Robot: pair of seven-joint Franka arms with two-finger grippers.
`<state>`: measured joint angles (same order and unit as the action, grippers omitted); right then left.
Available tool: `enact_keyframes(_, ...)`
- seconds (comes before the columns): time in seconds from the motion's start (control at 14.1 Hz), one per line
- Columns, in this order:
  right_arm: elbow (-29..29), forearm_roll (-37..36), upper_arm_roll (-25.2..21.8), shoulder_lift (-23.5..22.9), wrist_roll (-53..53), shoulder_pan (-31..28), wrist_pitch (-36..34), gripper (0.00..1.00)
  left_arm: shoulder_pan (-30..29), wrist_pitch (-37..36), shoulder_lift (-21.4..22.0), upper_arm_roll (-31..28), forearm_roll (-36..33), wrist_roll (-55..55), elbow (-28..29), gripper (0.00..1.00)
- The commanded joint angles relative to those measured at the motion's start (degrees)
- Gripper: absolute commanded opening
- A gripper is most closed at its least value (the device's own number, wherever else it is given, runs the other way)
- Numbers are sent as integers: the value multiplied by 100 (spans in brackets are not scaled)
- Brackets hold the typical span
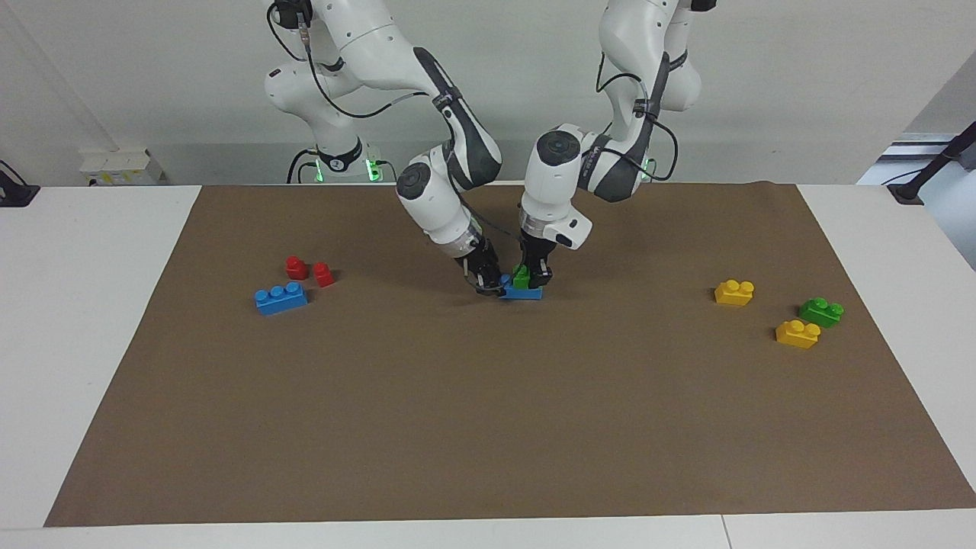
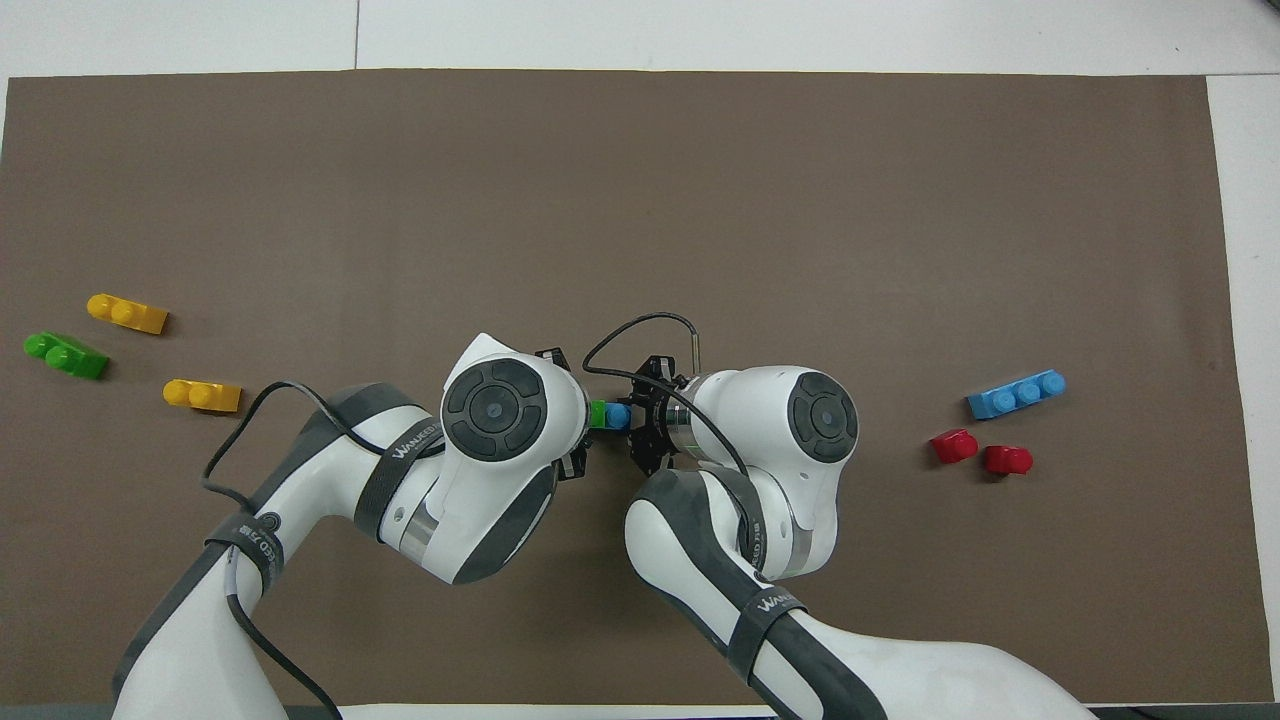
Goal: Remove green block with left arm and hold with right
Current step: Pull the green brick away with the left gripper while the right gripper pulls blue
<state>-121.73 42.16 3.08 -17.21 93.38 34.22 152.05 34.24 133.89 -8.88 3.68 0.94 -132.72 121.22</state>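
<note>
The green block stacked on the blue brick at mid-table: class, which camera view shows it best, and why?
The facing view. There the green block shows its side, seated on the blue brick, with the left gripper closing on it. The overhead view gives only a green sliver, the rest covered by the left arm.

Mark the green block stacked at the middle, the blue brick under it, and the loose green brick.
green block [image 1: 522, 277], facing view, its front face.
blue brick [image 1: 526, 293], facing view, its front side.
loose green brick [image 1: 820, 311], facing view, its top by the studs.
</note>
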Motion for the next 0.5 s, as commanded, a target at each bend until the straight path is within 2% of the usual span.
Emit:
enact_keyframes(0.0, 45, 196, -9, -63, -118, -3, 114, 0, 39, -64, 88, -16, -6, -53, 33, 0)
enact_keyframes(0.21, 36, 196, -9, -63, -188, -3, 123, 0, -92, -195, 202, -43, -6, -35, -45, 0)
enact_keyframes(0.43, 18, 196, -9, -55, -240, -3, 123, 0, -337, -643, 369, -43, -6, 174, -318, 0)
